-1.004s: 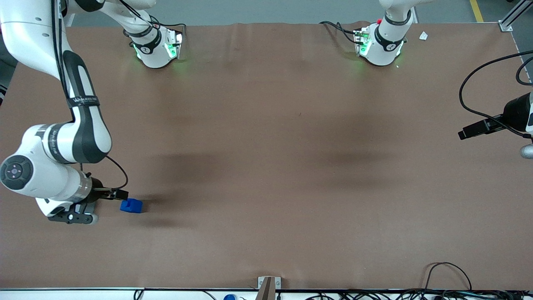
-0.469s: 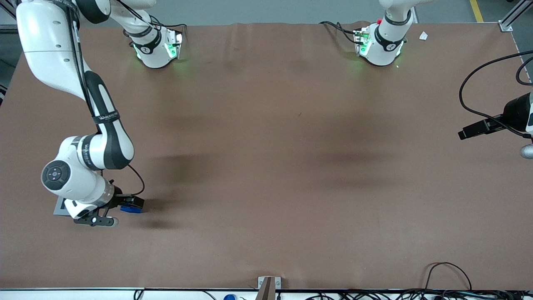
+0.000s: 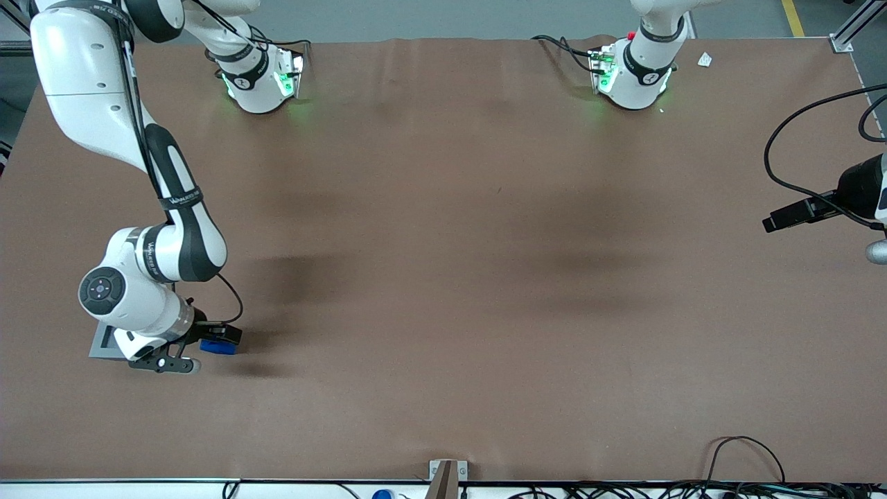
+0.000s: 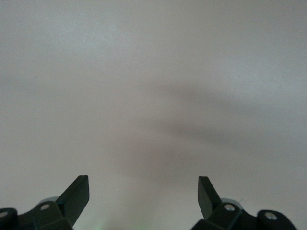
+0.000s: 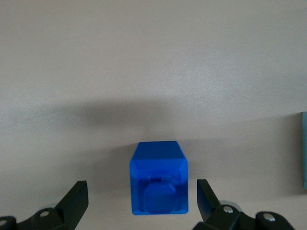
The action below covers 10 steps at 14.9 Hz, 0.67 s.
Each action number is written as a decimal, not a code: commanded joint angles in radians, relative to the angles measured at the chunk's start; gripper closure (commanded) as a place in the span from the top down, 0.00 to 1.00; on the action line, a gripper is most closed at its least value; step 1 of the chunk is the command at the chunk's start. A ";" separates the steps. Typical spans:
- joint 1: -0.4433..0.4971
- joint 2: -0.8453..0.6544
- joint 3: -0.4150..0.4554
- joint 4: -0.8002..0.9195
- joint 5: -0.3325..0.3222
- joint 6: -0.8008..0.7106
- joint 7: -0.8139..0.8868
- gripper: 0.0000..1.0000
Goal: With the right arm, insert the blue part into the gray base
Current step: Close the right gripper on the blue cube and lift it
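Observation:
The blue part (image 3: 216, 347) rests on the brown table near the working arm's end. My right arm's gripper (image 3: 220, 338) hangs just above it and partly covers it. In the right wrist view the blue part (image 5: 159, 184) lies between the gripper's (image 5: 141, 187) open fingers (image 5: 76, 199), with a gap on each side and its notched face toward the camera. The gray base (image 3: 104, 339) stands beside the blue part, closer to the working arm's end, mostly hidden under the wrist. A gray-blue edge (image 5: 304, 151) of it shows in the right wrist view.
Both arm bases (image 3: 260, 80) (image 3: 634, 73) stand at the table edge farthest from the front camera. A small metal bracket (image 3: 447, 475) and loose cables (image 3: 745, 457) lie along the nearest edge. A black camera mount (image 3: 797, 211) reaches in at the parked arm's end.
The right arm has swung toward the parked arm's end, bringing the gripper from beside the blue part to over it. The gray base's corner has come into view under the wrist.

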 commanded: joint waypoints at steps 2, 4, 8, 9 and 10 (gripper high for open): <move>-0.024 0.004 0.008 -0.006 0.003 0.014 0.014 0.96; -0.024 0.004 0.008 -0.006 0.002 0.012 0.012 0.88; -0.021 0.006 0.008 -0.005 0.002 0.014 0.018 0.81; -0.021 0.006 0.008 -0.005 0.002 0.012 0.018 0.81; -0.023 0.006 0.008 -0.005 0.002 0.014 0.018 0.81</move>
